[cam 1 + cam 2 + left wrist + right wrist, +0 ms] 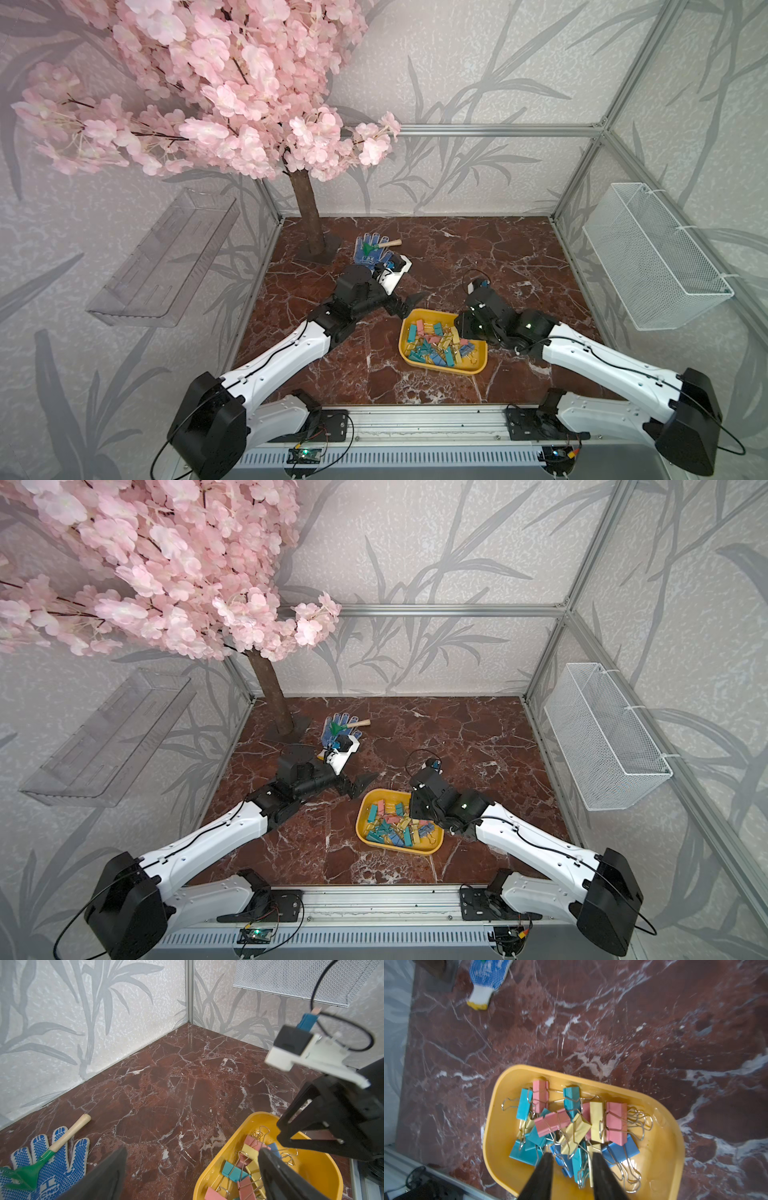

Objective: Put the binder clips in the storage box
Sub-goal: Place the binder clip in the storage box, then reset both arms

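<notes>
Seemingly nearly finished: the binder clips (436,343) lie heaped in the storage box (402,340), toward five o'clock on the marble table (498,257), none visibly loose. The right gripper (571,1155) hovers above them, part-open and empty; the left gripper (409,306), spread wide, empty, hangs at the box's eleven o'clock.

The left arm (278,353) lay stretched forward from its base at the near edge, its black wrist angled inward and held well above the table. The left pincer (411,305) gaped wide, its two fingers (108,1172) spread far apart in the left wrist view with nothing between them. The right arm (602,365) extended inward from the opposite side, wrist tipped steeply down. The right pincer (572,1155) pointed downward, jaws partly apart with a clear gap, gripping nothing.
</notes>
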Robot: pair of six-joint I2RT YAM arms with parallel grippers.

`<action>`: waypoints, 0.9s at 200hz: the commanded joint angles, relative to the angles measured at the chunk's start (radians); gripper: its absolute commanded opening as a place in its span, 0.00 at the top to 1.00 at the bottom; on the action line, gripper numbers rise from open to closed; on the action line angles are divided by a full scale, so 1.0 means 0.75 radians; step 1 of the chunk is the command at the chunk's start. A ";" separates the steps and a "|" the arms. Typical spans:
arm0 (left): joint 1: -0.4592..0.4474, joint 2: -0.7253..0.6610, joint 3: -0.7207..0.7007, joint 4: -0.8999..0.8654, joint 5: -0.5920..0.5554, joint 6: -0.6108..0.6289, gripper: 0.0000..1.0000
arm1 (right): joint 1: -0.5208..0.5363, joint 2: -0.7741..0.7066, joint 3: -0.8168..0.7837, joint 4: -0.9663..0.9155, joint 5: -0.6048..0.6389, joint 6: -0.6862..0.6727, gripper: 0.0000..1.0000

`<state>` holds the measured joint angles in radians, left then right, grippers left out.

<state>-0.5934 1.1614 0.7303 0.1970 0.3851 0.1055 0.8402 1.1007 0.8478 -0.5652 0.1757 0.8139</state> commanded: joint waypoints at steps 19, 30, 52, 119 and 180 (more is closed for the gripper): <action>0.004 -0.050 -0.016 0.033 -0.340 -0.021 0.00 | -0.101 -0.215 0.033 0.077 0.567 -0.435 0.15; 0.009 -0.075 -0.049 0.078 -0.493 -0.058 0.00 | -0.176 -0.265 -0.042 0.227 0.674 -0.558 0.00; 0.011 -0.140 -0.083 0.106 -0.773 -0.106 0.00 | -0.423 -0.285 -0.216 0.557 0.689 -0.708 0.00; 0.266 -0.216 -0.530 0.571 -1.208 -0.073 0.00 | -0.937 0.201 -0.396 1.078 0.494 -0.706 0.01; 0.621 0.174 -0.679 1.093 -0.937 -0.138 0.00 | -1.018 0.582 -0.525 1.816 0.323 -0.982 0.01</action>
<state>-0.1738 1.2060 0.2195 0.7959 -0.4244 0.0147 0.0956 1.5158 0.5079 0.5079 0.5045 0.1646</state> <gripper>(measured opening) 0.999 0.989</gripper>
